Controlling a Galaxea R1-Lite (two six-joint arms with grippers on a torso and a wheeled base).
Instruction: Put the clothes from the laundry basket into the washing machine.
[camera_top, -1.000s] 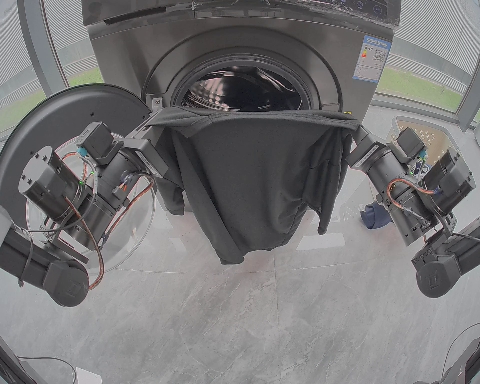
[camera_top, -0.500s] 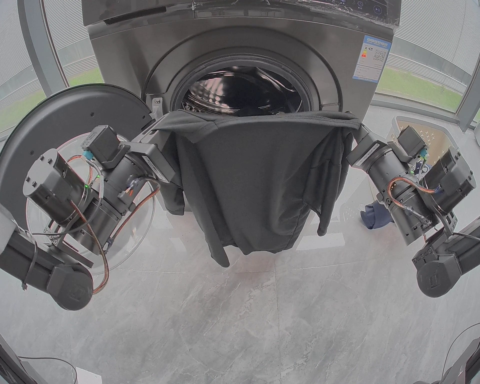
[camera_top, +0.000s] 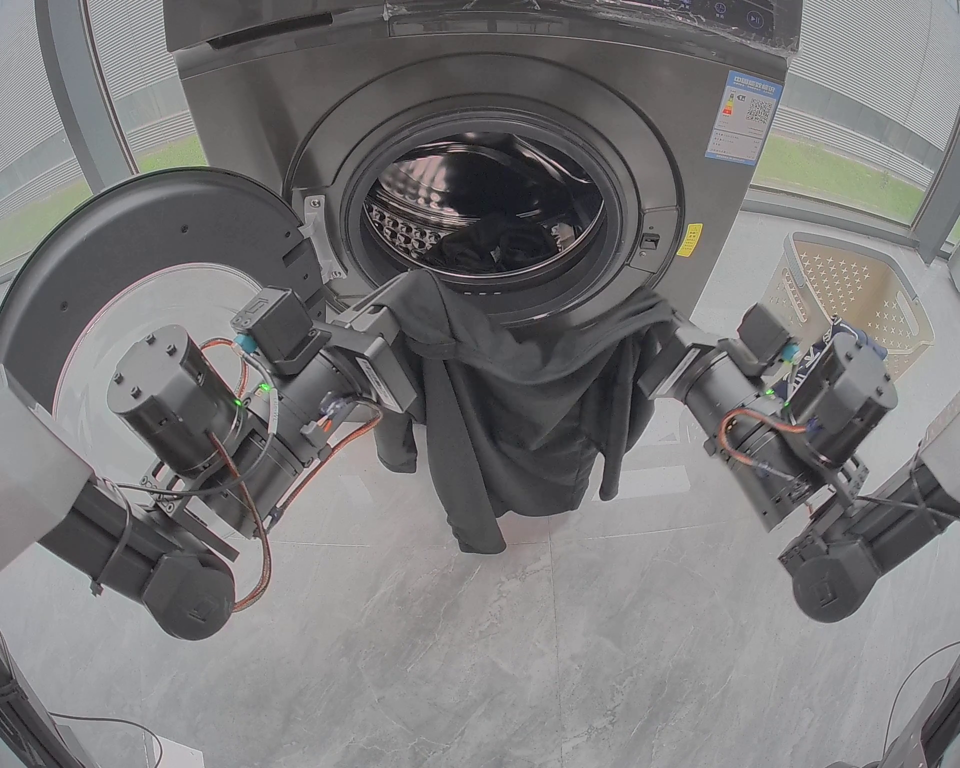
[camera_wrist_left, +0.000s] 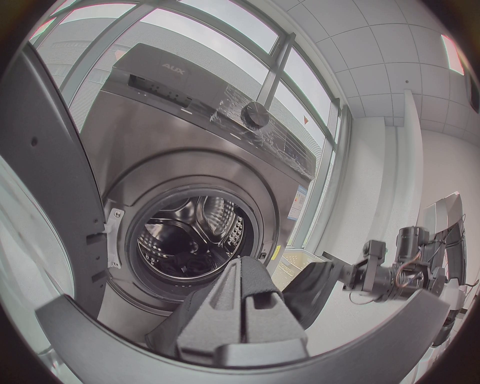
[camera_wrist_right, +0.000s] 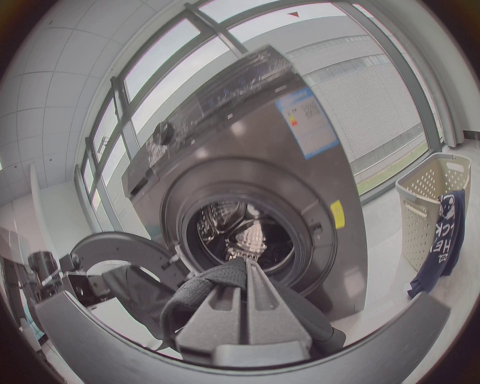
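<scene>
The washing machine (camera_top: 470, 90) stands before me, door (camera_top: 150, 240) swung wide to my left, and the dark shirt (camera_top: 510, 420) hangs spread at the lower lip of the drum opening, not yet inside; the laundry basket (camera_top: 850, 290) sits off to the right with a navy garment (camera_wrist_right: 445, 235) over its rim. My left gripper (camera_wrist_left: 241, 280) and right gripper (camera_wrist_right: 246, 280) are each pinched tight on a top corner of the shirt, and I'm holding it in front of the machine: next, release with the right gripper, re-grip lower on the shirt, then bring it toward the left gripper.

Grey tiled floor (camera_top: 600, 650); washing machine (camera_top: 230, 110) and laundry basket (camera_top: 850, 285) stand on it.
</scene>
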